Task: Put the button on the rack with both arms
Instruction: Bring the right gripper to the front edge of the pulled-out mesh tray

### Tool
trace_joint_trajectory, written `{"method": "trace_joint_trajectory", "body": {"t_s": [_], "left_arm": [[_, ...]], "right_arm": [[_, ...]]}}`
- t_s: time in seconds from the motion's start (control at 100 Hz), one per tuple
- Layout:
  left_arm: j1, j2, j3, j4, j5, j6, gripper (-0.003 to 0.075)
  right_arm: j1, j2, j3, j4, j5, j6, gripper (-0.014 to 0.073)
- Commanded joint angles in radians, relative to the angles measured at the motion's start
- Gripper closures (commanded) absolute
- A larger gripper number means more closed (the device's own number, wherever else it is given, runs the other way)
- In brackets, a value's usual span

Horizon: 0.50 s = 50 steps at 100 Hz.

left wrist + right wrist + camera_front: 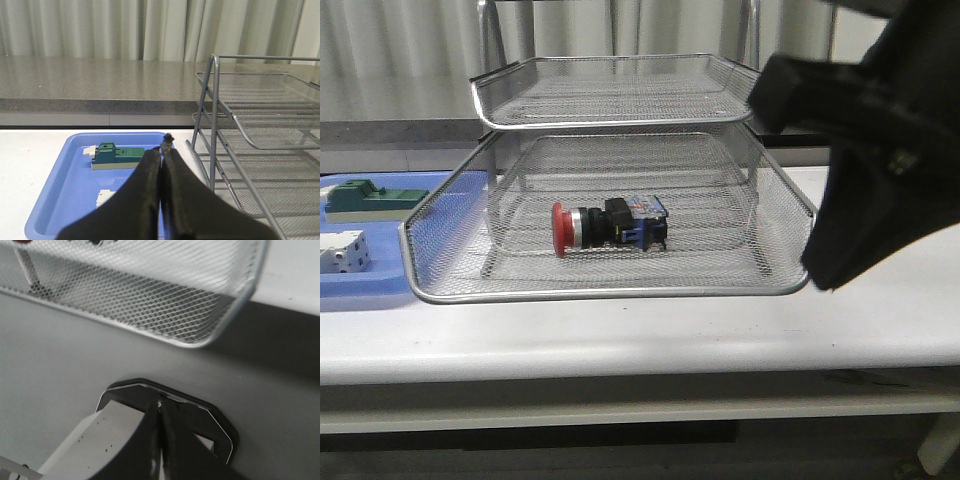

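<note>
The button [608,225] lies on its side in the pulled-out lower tray of the rack [620,290], near the tray's middle, red head toward the blue tray [380,290] side and blue rear block away from it. It looks like a small rigid part, light and hard, unlikely to crush; the round head and cylindrical body would probably roll or slip between flat pads, so the squarer black-and-blue rear block seems the surer place to hold. The left gripper [165,146] is held level in front of the blue tray, pointing toward it, its fingers [150,170] pressed together with nothing between them. The right gripper [159,407] is moving quickly, well above the counter [60,365], just outside the tray's corner, fingers also closed and empty. In the front view the right arm [880,150] is a dark blurred mass cut off by the frame edge, hiding the rack's far right side. The rack's legs and any third tier are hard to make out; the green block [116,155] and a white part [344,252] in the blue tray are partly cropped
</note>
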<state>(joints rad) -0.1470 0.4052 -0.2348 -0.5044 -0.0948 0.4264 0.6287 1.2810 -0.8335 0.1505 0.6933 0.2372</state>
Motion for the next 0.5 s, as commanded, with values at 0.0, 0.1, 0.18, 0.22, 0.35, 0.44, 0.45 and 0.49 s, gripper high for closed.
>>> {"method": "trace_joint_trajectory", "body": {"t_s": [0.0, 0.1, 0.18, 0.22, 0.35, 0.44, 0.45, 0.49], "left_arm": [[0.004, 0.006, -0.029, -0.005, -0.076, -0.010, 0.0741], [0.004, 0.006, -0.029, -0.005, -0.076, -0.010, 0.0741], [0.004, 0.006, -0.029, -0.005, -0.076, -0.010, 0.0741], [0.004, 0.006, -0.029, -0.005, -0.076, -0.010, 0.0741], [0.004, 0.006, -0.029, -0.005, -0.076, -0.010, 0.0741], [0.004, 0.006, -0.029, -0.005, -0.076, -0.010, 0.0741], [0.004, 0.006, -0.029, -0.005, -0.076, -0.010, 0.0741], [0.004, 0.006, -0.029, -0.005, -0.076, -0.010, 0.0741]], "right_arm": [[0.045, 0.030, -0.027, 0.014, -0.068, -0.013, 0.0660], [0.086, 0.077, -0.027, 0.026, -0.118, -0.013, 0.0660], [0.108, 0.111, -0.027, 0.039, -0.165, -0.013, 0.0660], [0.116, 0.127, -0.027, 0.048, -0.191, -0.013, 0.0660], [0.132, 0.180, -0.038, 0.061, -0.249, -0.013, 0.0660], [0.135, 0.218, -0.066, 0.061, -0.259, -0.013, 0.0660], [0.135, 0.223, -0.069, 0.061, -0.260, -0.013, 0.0660], [0.135, 0.238, -0.084, 0.061, -0.266, -0.013, 0.0660]]}}
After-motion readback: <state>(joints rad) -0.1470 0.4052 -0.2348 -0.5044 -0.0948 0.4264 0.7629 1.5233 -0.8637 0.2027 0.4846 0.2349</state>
